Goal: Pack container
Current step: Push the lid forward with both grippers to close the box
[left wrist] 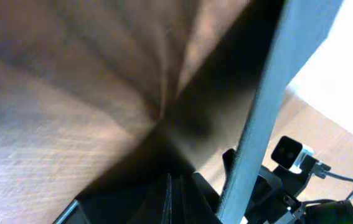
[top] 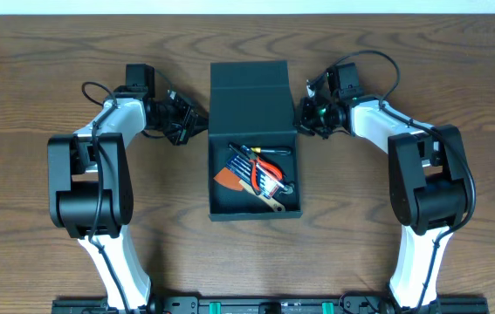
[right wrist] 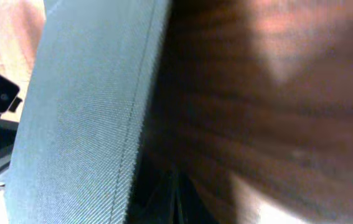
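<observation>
Flanking one dark container [top: 238, 206] at the centre of the table [top: 55, 52] are two grippers. The left gripper [top: 188, 122] sits just beside the left edge of the open lid [top: 250, 100], and the right gripper [top: 306, 113] is by its right edge. Fingers apart or together? Together on both. Inside lies a tangle of hand tools [top: 260, 174], overlapping too much to count, any print too small to read.

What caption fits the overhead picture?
Open dark container of hand tools sits between the left arm and right arm.

White shells on left arm [top: 116, 118] and right arm [top: 374, 120], bulky black joint housings [top: 81, 183], thin black cables [top: 378, 57] looping off wrists; black left gripper [top: 196, 122], right gripper [top: 304, 113].
</observation>
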Available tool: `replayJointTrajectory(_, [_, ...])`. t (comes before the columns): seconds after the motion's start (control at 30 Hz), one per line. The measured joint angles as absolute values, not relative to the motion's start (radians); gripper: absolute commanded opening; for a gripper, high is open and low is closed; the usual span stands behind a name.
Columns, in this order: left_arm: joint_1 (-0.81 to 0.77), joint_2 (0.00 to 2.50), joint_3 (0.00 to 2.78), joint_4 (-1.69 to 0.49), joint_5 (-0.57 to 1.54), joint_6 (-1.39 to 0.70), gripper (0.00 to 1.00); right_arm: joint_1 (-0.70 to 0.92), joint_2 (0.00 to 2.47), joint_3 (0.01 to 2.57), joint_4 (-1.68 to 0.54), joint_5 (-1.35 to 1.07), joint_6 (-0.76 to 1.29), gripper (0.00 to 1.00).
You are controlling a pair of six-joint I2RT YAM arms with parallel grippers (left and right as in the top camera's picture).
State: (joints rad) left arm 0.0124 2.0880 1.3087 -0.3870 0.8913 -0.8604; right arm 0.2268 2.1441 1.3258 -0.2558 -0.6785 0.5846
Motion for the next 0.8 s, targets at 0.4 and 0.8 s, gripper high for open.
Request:
replayJointTrajectory(0.4, [0.019,2.091,1.37,-0.454,0.931,-0.693,0.06,0.227,2.09,1.326,-0.237,-0.679,0.484,0.01])
replayJointTrajectory(0.8, [0.017,1.983,1.388,-0.575,0.893,-0.535,0.06,0.228,1.893,1.326,-0.274,-0.671,0.382,0.01])
